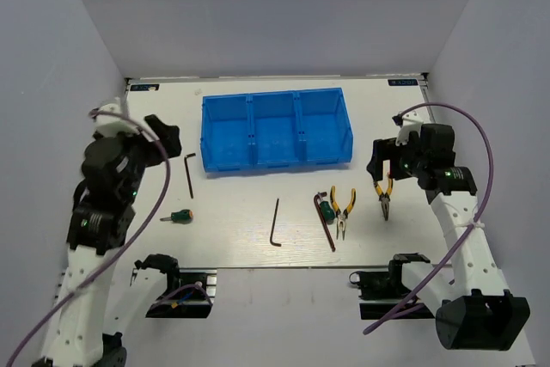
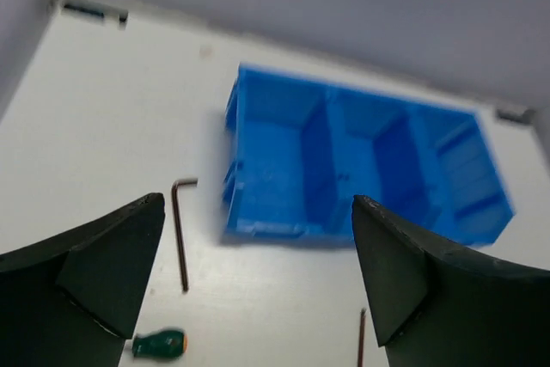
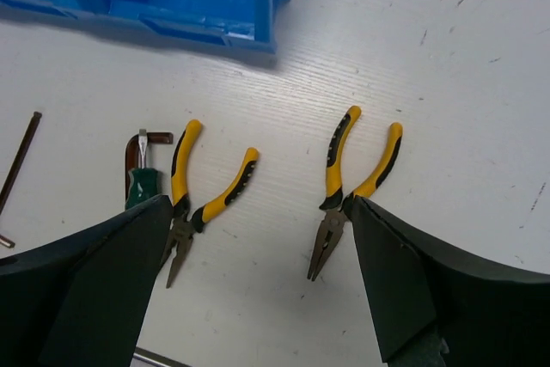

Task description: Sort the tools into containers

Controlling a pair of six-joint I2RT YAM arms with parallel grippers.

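The blue three-compartment bin (image 1: 275,131) stands at the back middle of the table; what I see of its compartments holds nothing. Two yellow-handled pliers (image 1: 343,211) (image 1: 384,198) lie in front of its right end. A green screwdriver (image 1: 323,206) lies against a dark hex key (image 1: 327,228). Another hex key (image 1: 276,223) lies mid-table, a third (image 1: 189,174) left of the bin, with a second green screwdriver (image 1: 180,216) below it. My left gripper (image 2: 258,281) is open and empty, high above the table. My right gripper (image 3: 258,290) is open and empty above the pliers (image 3: 337,161) (image 3: 182,165).
Grey walls close in the table on the left, back and right. Purple cables (image 1: 491,161) loop off both arms. Black arm mounts (image 1: 180,285) sit at the table's front edge. In the left wrist view the bin (image 2: 361,169) is ahead, with a hex key (image 2: 179,229) to its left.
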